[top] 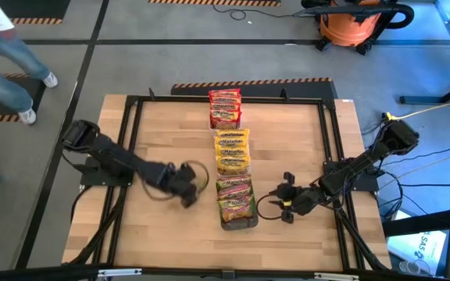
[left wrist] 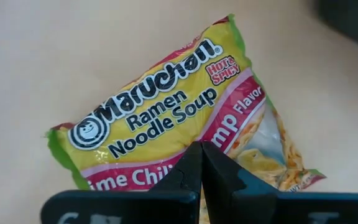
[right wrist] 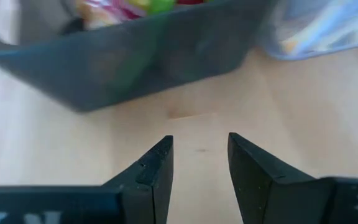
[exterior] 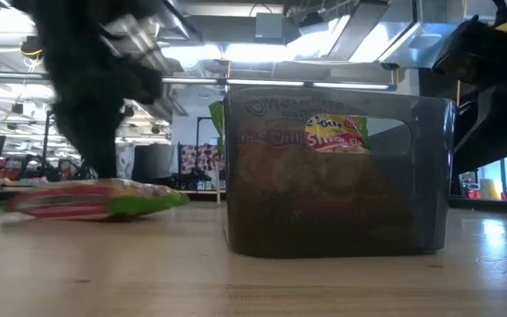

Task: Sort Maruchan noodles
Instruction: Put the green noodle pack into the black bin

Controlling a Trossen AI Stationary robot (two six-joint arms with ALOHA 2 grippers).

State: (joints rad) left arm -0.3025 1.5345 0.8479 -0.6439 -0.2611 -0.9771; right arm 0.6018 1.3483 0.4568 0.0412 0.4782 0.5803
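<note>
Loose packet (top: 198, 179) left of tray (top: 239, 224)

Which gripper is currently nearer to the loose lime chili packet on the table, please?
Left. The left gripper sits right over the lime chili packet; the right gripper waits beyond the dark tray.

Light is even and bright over the wooden table (top: 170, 133), coming from above, with only soft, faint shadows beside the arms. In the high view the left gripper (top: 184, 187) is smeared by motion blur, while the right gripper (top: 287, 204) reads sharp. In the low view ceiling lights (exterior: 262, 53) glare white behind the dark translucent bin (exterior: 337, 172), and the arm above the lime chili shrimp packet (exterior: 95, 199) is a dark blur. That packet's print is crisp just beyond the left fingers. Ahead of the right fingertips (right wrist: 160, 155) the bin is soft and out of focus.
</note>
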